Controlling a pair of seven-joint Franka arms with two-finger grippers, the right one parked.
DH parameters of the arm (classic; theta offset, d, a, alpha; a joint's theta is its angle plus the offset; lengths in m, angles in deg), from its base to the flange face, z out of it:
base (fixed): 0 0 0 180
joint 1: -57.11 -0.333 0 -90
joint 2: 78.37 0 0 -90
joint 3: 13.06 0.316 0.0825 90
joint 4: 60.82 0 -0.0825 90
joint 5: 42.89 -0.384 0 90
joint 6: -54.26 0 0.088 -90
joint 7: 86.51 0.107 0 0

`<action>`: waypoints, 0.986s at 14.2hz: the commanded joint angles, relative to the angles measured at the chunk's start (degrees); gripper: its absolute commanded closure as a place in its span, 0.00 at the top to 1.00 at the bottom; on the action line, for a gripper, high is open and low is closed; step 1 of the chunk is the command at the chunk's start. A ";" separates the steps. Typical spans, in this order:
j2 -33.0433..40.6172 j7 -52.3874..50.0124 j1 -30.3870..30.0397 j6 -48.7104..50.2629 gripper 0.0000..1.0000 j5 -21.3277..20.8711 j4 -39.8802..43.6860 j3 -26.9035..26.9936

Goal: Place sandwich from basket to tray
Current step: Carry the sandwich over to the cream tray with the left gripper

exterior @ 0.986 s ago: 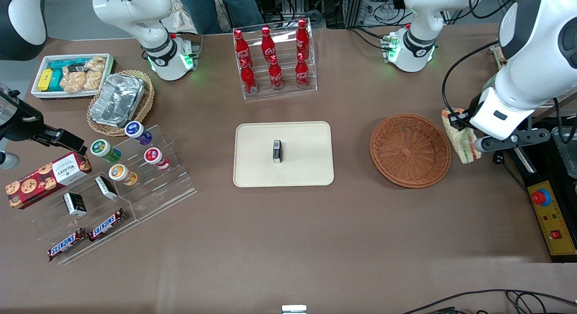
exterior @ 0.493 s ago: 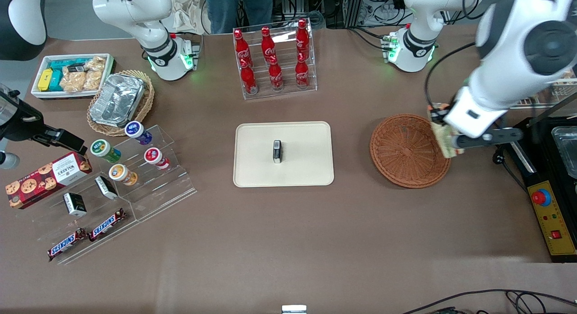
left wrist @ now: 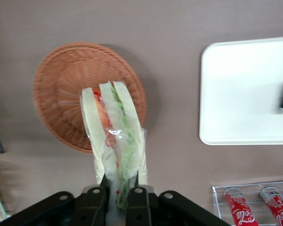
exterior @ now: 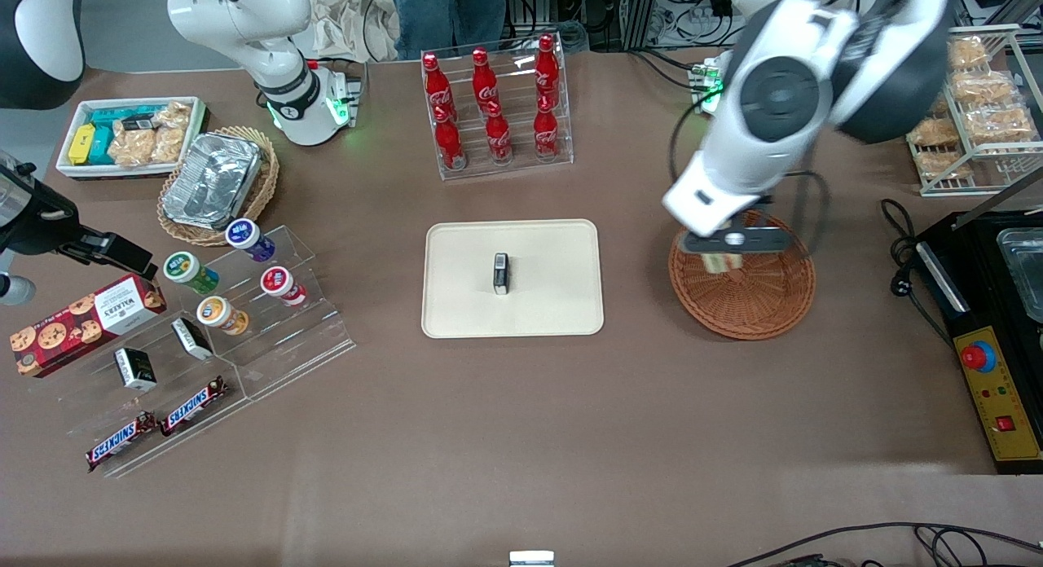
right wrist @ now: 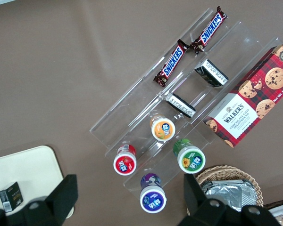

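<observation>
My left gripper (exterior: 722,252) is shut on the sandwich (exterior: 722,261), a plastic-wrapped wedge of pale bread with green and red filling. It holds the sandwich in the air above the round reddish-brown basket (exterior: 758,306), over the basket's side nearest the tray. In the left wrist view the sandwich (left wrist: 114,136) sticks out from between the black fingers (left wrist: 98,197), its tip over the basket (left wrist: 61,84). The cream tray (exterior: 554,257) lies at the table's middle, beside the basket, and also shows in the left wrist view (left wrist: 245,94).
A small black box (exterior: 500,272) stands at the tray's middle. A clear rack of red cola bottles (exterior: 495,107) stands farther from the front camera than the tray. A wire rack of bagged pastries (exterior: 974,103) and a yellow control box (exterior: 998,396) are at the working arm's end.
The gripper has carried the sandwich from beside the basket's rim at the working arm's end to above the basket, toward the tray. The arm has swung with it.
</observation>
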 commanded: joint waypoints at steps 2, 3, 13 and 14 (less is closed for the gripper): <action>-4.47 -0.09 0.80 -7.07 0.00 10.34 -0.83 -0.28; -4.56 -0.09 1.41 -10.84 0.00 10.89 -3.28 -0.54; -13.52 -1.14 8.00 -37.84 0.00 10.11 -13.15 -0.46; -14.57 -1.05 8.27 -40.12 0.00 9.93 -13.24 -0.37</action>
